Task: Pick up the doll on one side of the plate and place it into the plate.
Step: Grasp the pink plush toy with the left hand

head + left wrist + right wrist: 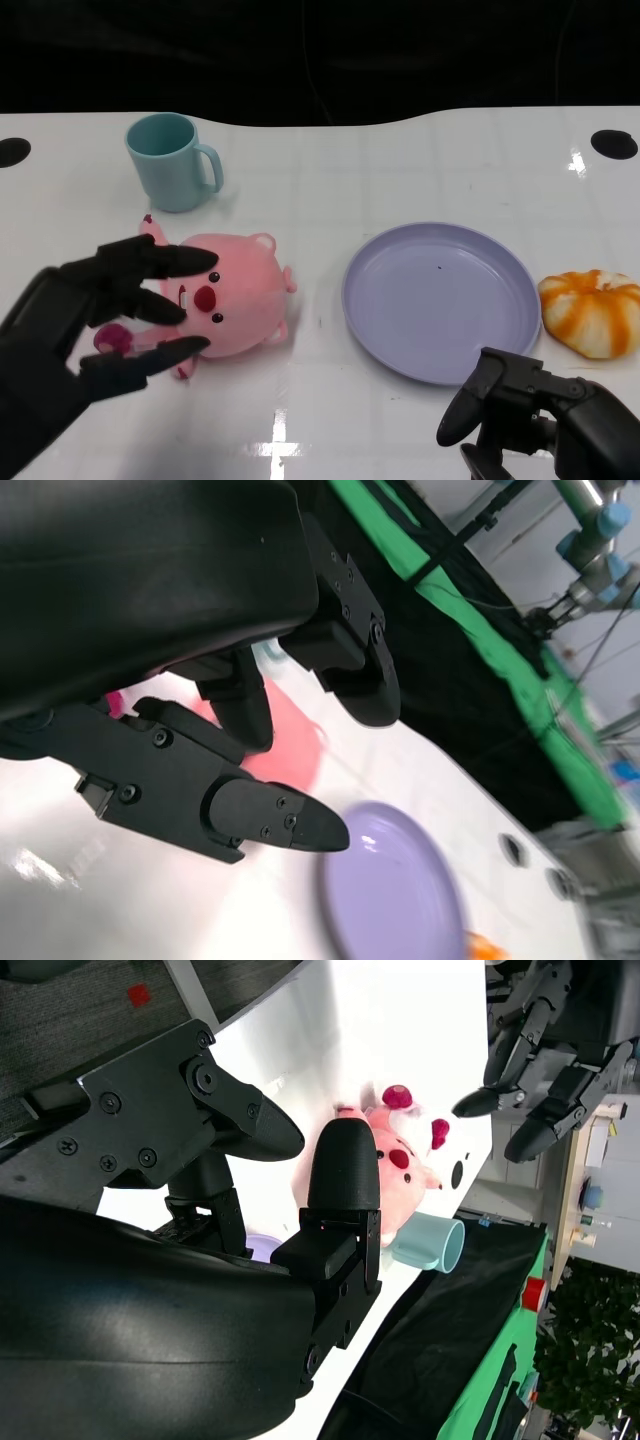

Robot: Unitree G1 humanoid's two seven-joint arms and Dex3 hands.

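A pink plush doll (235, 295) lies on the white table to the left of a lilac plate (440, 300). My left hand (105, 315) hovers over the doll's left side, fingers spread apart and holding nothing. The left wrist view shows the doll (285, 745) beyond those fingers (270, 820), with the plate (395, 890) further off. My right hand (545, 420) hovers at the table's front, just in front of the plate, fingers curled loosely and empty. In the right wrist view the doll (395, 1175) and my left hand (550, 1045) appear past the right hand's fingers (340, 1175).
A teal mug (170, 160) stands behind the doll at the back left. An orange and white striped plush (592, 312) lies right of the plate. Black round marks (612, 144) sit near the table's far corners.
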